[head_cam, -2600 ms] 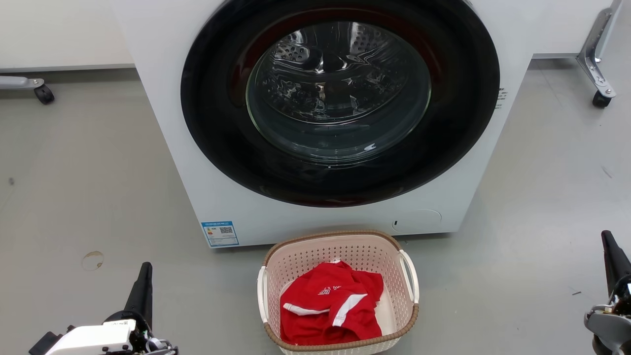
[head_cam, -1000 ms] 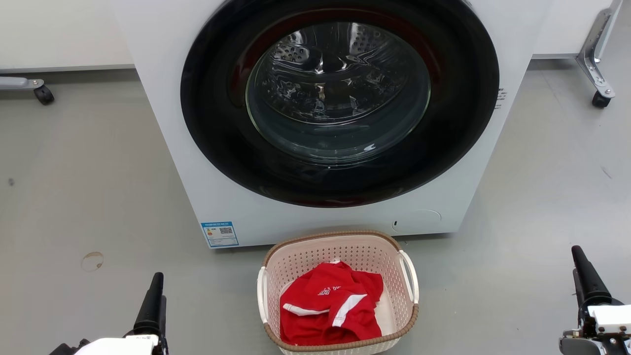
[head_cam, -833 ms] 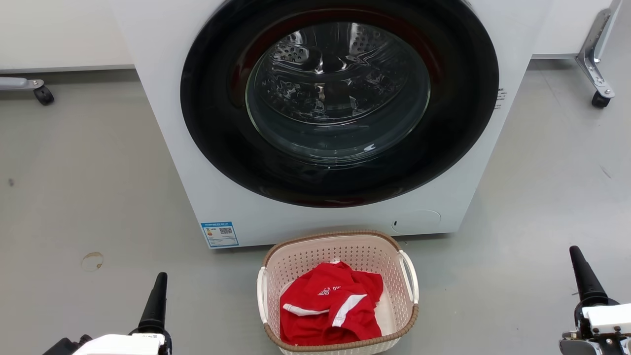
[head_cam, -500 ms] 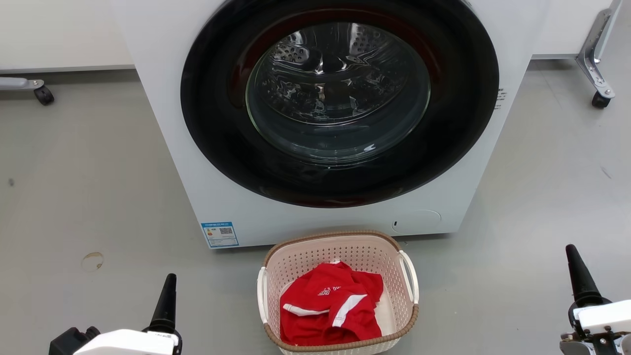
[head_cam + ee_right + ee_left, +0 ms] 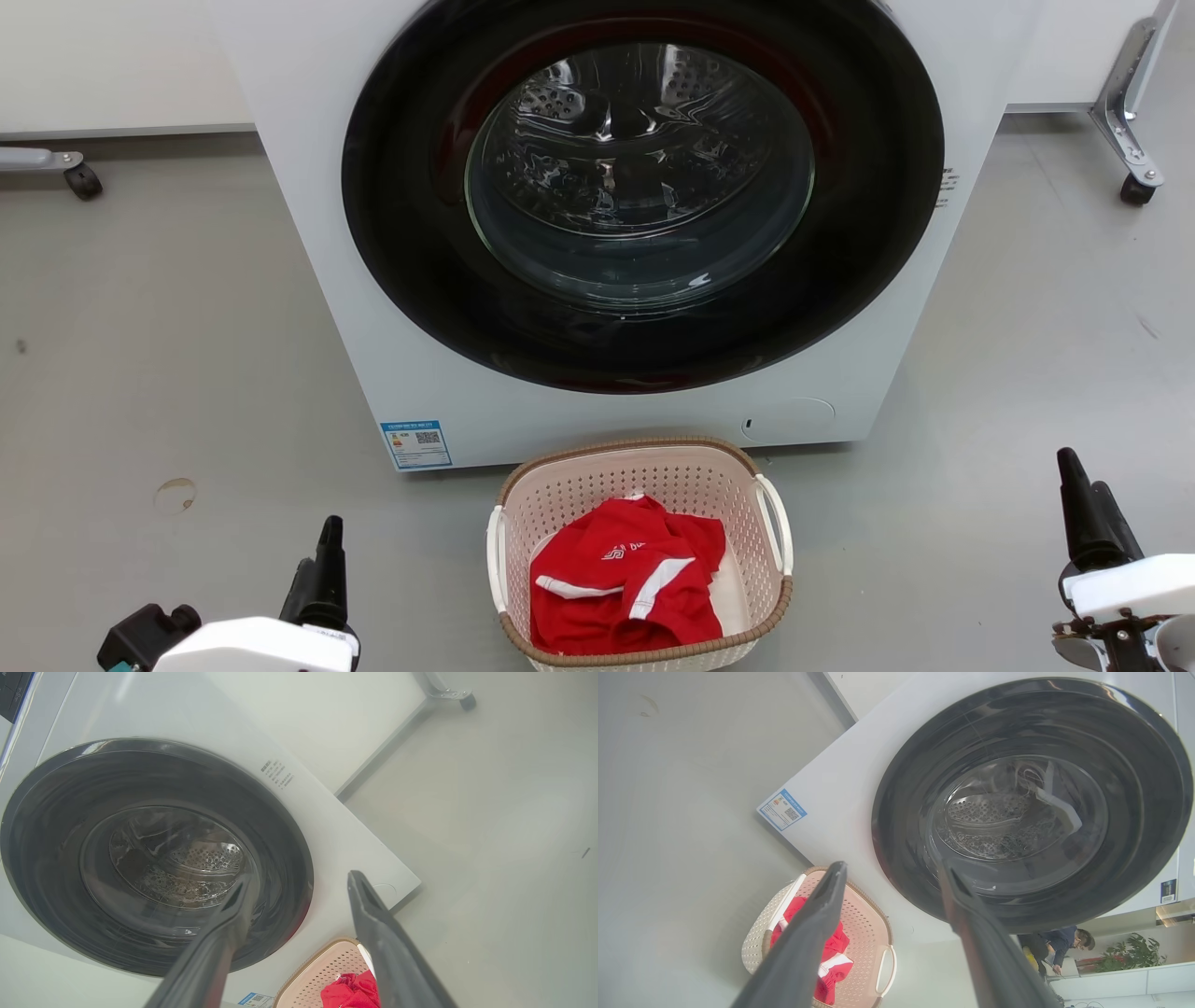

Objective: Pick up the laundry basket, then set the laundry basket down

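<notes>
The laundry basket (image 5: 597, 487) is standing on the floor (image 5: 187, 373), just in front of the washing machine (image 5: 317, 233), with its far rim near the machine's lower front panel. A red garment (image 5: 621, 574) is lying inside it. The basket is placed between the two arms. The left tool (image 5: 320, 553) and the right tool (image 5: 1083, 478) are both well apart from it, one on each side.

In both wrist views the fingers are seen spread wide, and nothing is held in either tool.

The step in hand is judged to be the approach, and no part of the pick-up is done yet. Each tool should be brought inward and downward to its own side, the left one to the left handle (image 5: 495, 555) and the right one to the right handle (image 5: 777, 523). The white handles should be preferred to the perforated wall, which may bend under pressure. The fingers should be kept wide until a handle lies between them, and both tools should then be closed at about the same time. The lift should be made level and slowly, so that the basket is not tilted or knocked against the machine.
</notes>
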